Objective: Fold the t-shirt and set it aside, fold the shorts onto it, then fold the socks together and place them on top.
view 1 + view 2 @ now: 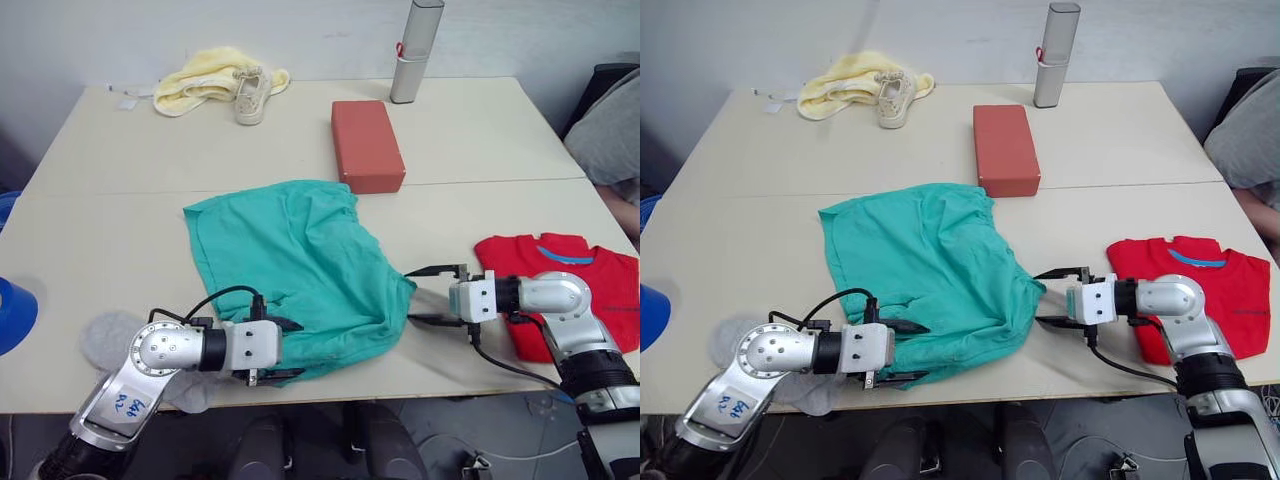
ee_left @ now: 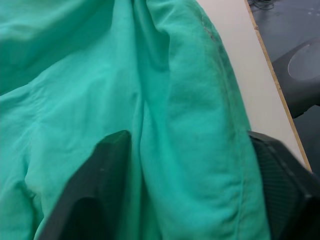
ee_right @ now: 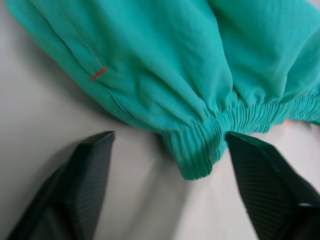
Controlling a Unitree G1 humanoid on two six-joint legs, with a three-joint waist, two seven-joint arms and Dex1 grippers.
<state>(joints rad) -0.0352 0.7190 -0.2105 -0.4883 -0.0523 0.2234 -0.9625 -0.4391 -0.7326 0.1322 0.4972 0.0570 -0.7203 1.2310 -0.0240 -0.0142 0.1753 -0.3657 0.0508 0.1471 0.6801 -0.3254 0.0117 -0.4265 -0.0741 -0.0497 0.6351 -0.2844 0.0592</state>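
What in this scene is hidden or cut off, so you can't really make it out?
- The socks: mostly hidden behind the left arm in the eye views.
- The t-shirt: its near part is covered by the right arm.
- The shorts: the orange drawstring is barely a sliver at the waistband in the right wrist view.
- A person: cut off by the frame edge.

Bare counter [image 1: 100,250] left of the shorts [image 1: 300,270] and across the middle band behind them; free passage there. Brick-red box [image 1: 367,145] just behind the shorts' far edge, blocking a straight reach back. Right gripper [image 1: 432,295] spread wide at the waistband corner, folded t-shirt [image 1: 570,285] close behind it. Left gripper [image 1: 285,350] at the near hem, cloth bunched between its fingers. Socks [image 1: 110,345] under the left arm at the near edge.
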